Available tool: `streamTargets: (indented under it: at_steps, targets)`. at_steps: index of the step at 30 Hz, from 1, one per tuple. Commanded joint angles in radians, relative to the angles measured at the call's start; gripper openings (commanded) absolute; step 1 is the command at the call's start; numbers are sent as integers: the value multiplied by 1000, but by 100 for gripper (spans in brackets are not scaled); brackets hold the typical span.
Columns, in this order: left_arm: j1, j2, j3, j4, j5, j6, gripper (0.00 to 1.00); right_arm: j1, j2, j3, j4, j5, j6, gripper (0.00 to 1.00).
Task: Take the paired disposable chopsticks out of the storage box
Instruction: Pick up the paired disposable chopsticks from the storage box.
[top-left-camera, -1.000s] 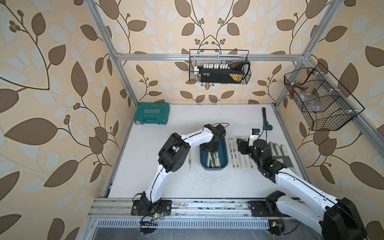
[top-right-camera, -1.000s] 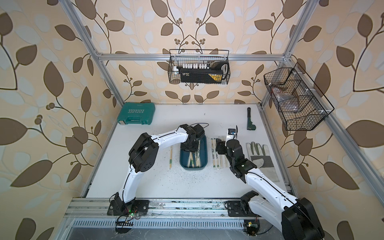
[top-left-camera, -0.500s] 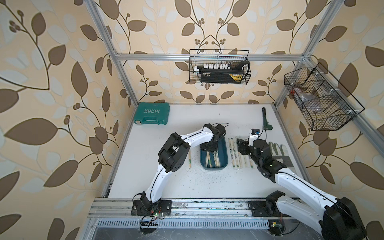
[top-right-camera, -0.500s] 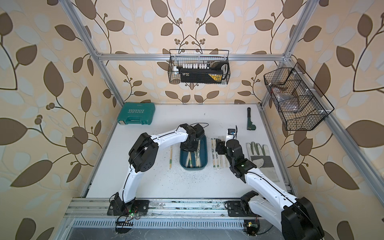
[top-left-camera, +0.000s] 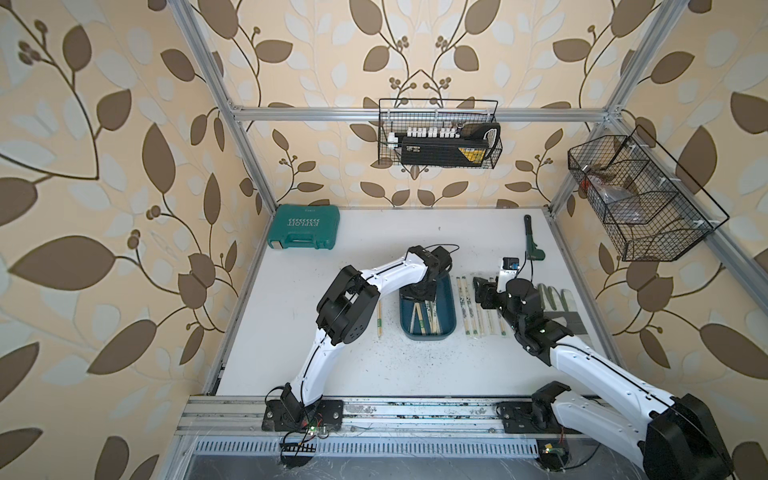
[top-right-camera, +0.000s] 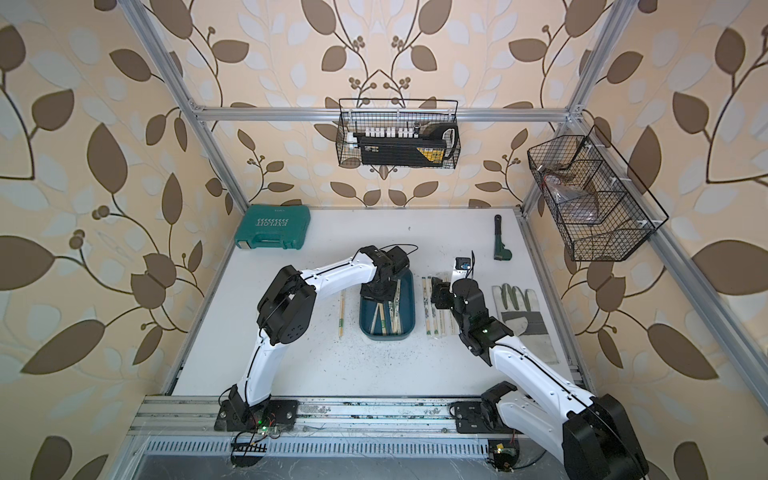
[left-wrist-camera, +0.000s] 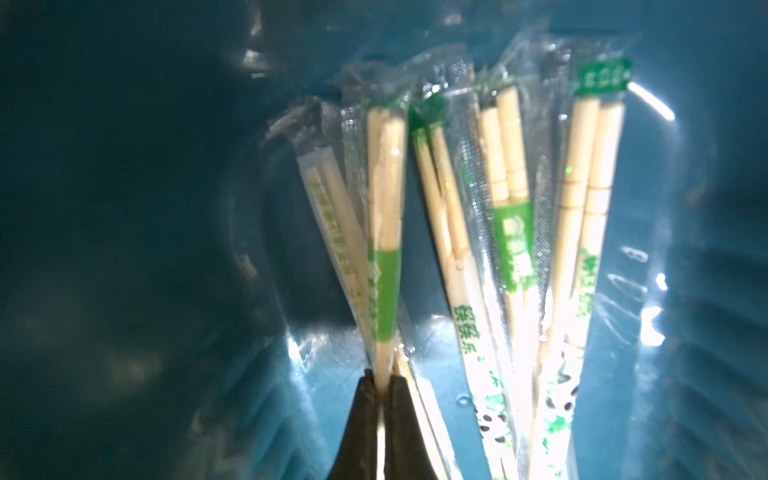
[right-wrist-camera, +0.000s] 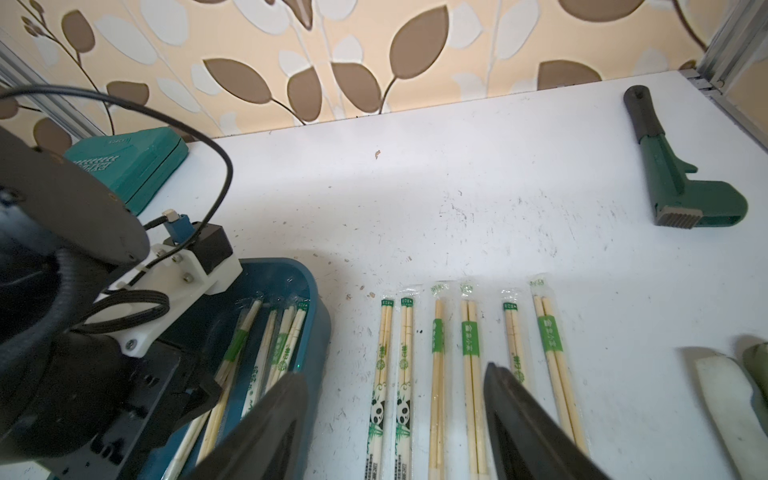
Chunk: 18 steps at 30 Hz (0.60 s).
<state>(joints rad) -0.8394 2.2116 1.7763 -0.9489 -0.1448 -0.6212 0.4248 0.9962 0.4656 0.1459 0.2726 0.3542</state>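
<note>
The storage box (top-left-camera: 428, 336) (top-right-camera: 386, 336) is a dark teal shallow tray in the middle of the table in both top views. Several paired disposable chopsticks (top-left-camera: 424, 318) (left-wrist-camera: 507, 216) lie inside it in clear sleeves. My left gripper (left-wrist-camera: 381, 382) reaches down into the box (left-wrist-camera: 166, 208) and is shut on one pair with a green band (left-wrist-camera: 384, 249). In a top view its wrist (top-left-camera: 419, 291) hides the jaws. My right gripper (right-wrist-camera: 395, 390) (top-left-camera: 478, 286) hangs open over a row of several sleeved pairs (right-wrist-camera: 469, 353) (top-right-camera: 428, 307) on the table right of the box (right-wrist-camera: 320, 316). It holds nothing.
One more pair (top-left-camera: 379, 318) lies on the table left of the box. A green EXPLOIT case (top-left-camera: 303, 228) sits at the back left, a green hand tool (top-left-camera: 532, 241) at the back right, a grey glove (top-left-camera: 557, 299) right of the row. Wire baskets (top-left-camera: 438, 137) (top-left-camera: 640, 199) hang on the walls.
My left gripper has closed on a chopstick pair inside the box while staying in place. The right arm has not moved.
</note>
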Motion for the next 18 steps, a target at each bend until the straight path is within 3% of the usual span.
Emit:
streamTargets:
  at_steps: [1, 9, 18]
  targets:
    - [-7, -67, 47, -39, -22, 14, 0, -2, 6, 27, 0, -6, -6, 70]
    - [-6, -101, 65, -59, -32, 21, 0, -2, 7, 29, -1, -6, -9, 70]
    - [18, -313, 131, -189, -30, 63, 0, -2, 9, 30, -4, -3, -10, 70]
